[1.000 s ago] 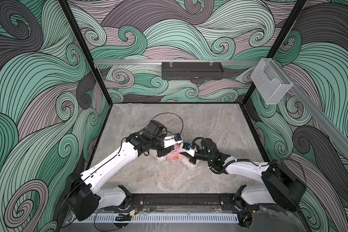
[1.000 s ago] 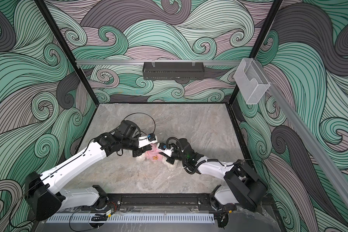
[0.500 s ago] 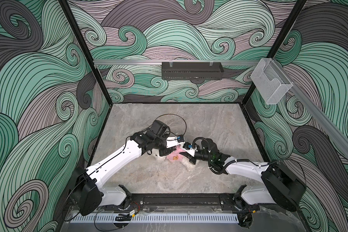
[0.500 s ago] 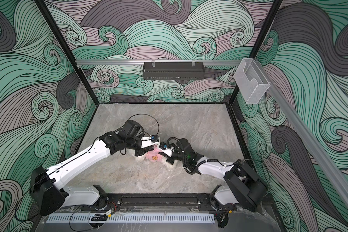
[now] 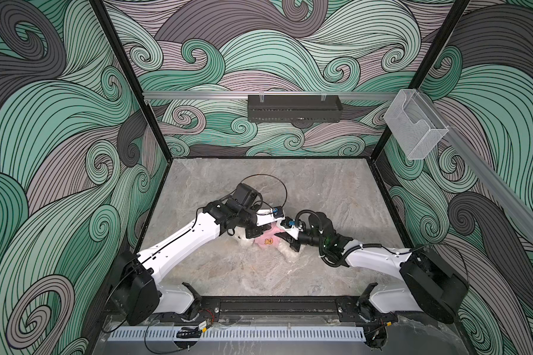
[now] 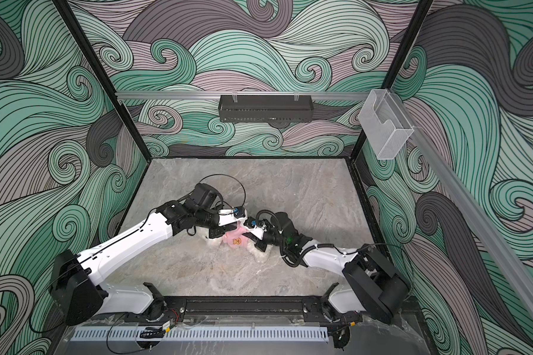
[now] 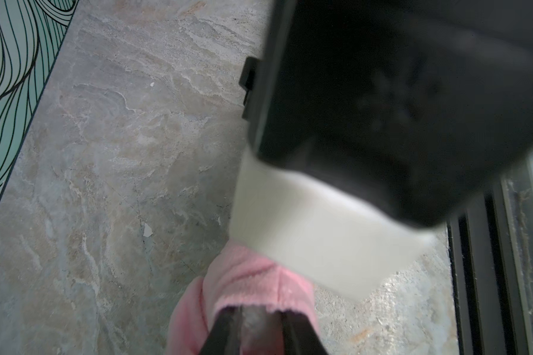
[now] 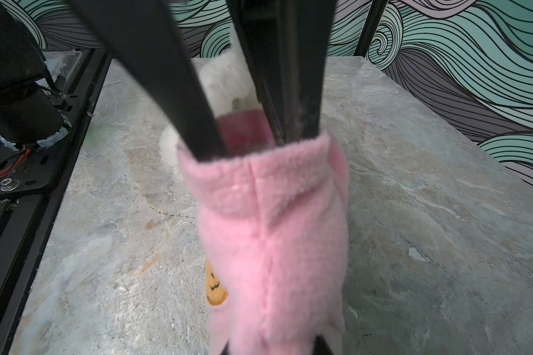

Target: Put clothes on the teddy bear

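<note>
Left gripper (image 7: 259, 312): slightly spread, fingers inside the pink shirt (image 8: 268, 221) opening.
Right gripper (image 8: 273, 345): pressed together, pinching the shirt's other end.
Teddy bear (image 5: 241, 240): on the tabletop (image 5: 259, 276), centre of a top view, between the grippers.

Robot lab cell, swirl-patterned walls (image 5: 59, 138), mounting rail (image 5: 277, 305)

Even soft light, faint shadows, top views sharp with bowed edges, wrist views blurred close up

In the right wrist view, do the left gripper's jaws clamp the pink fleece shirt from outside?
No: both jaws of the left gripper reach inside the open end of the pink fleece shirt, standing apart.
</note>
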